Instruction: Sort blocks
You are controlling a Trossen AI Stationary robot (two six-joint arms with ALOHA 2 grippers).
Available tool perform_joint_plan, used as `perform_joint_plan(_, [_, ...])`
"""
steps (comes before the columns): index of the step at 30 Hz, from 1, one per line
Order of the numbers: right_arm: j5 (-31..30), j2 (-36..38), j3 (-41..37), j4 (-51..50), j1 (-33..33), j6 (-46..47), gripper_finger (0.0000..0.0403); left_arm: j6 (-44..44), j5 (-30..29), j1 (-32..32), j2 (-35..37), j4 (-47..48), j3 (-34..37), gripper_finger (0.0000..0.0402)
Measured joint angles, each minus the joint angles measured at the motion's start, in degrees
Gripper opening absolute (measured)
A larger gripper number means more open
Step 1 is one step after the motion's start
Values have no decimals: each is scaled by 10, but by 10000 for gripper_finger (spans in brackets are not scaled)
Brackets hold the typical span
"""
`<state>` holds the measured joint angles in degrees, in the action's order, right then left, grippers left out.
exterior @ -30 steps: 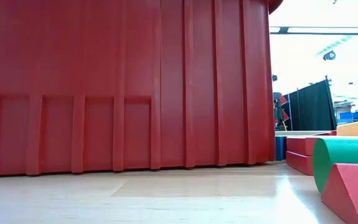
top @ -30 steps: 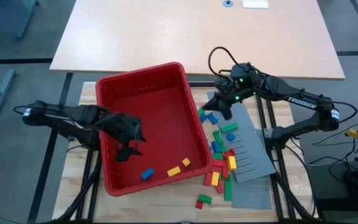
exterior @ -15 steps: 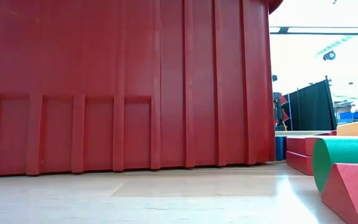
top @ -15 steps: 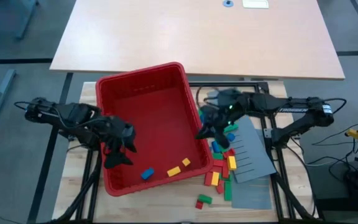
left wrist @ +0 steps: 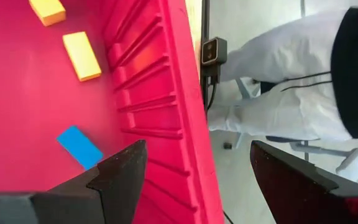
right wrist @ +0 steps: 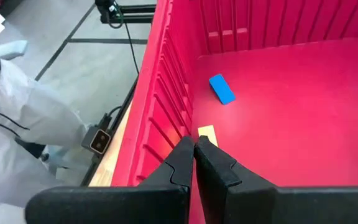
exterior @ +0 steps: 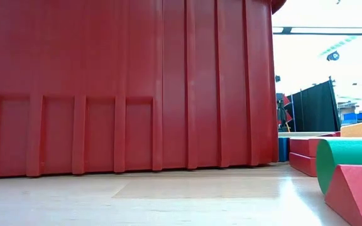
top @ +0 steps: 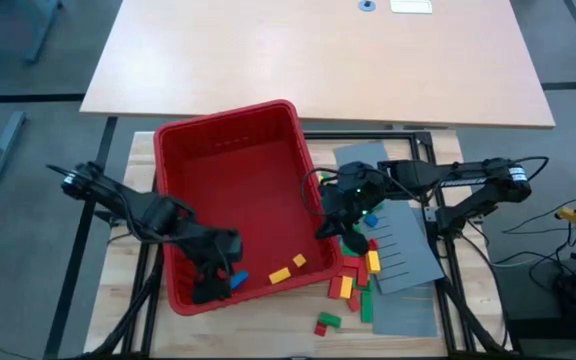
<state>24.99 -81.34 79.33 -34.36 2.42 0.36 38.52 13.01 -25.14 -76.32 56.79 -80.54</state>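
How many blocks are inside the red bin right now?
3: a blue block beside the left end effector, and two yellow blocks along the same wall. The arm may hide more.

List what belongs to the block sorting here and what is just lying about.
Job: blue block and two yellow blocks in the red bin; block pile beside it; left gripper, right gripper.
Lying about: grey slotted panels; person beyond the table.
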Motion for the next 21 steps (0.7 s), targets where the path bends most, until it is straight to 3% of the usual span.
perform_joint_plan(6, [5, 1, 0, -2, 3, -4, 15, 2, 0, -11, -50, 28, -40, 272])
perform_joint_plan(16, [-31, -1, 0, -18, 14, -9, 160, 27, 0, -11, -60, 48, -34, 272])
perform_joint_plan(21, [-48, -23, 0, -22, 29, -27, 200, 36, -1, -11, -60, 48, -33, 272])
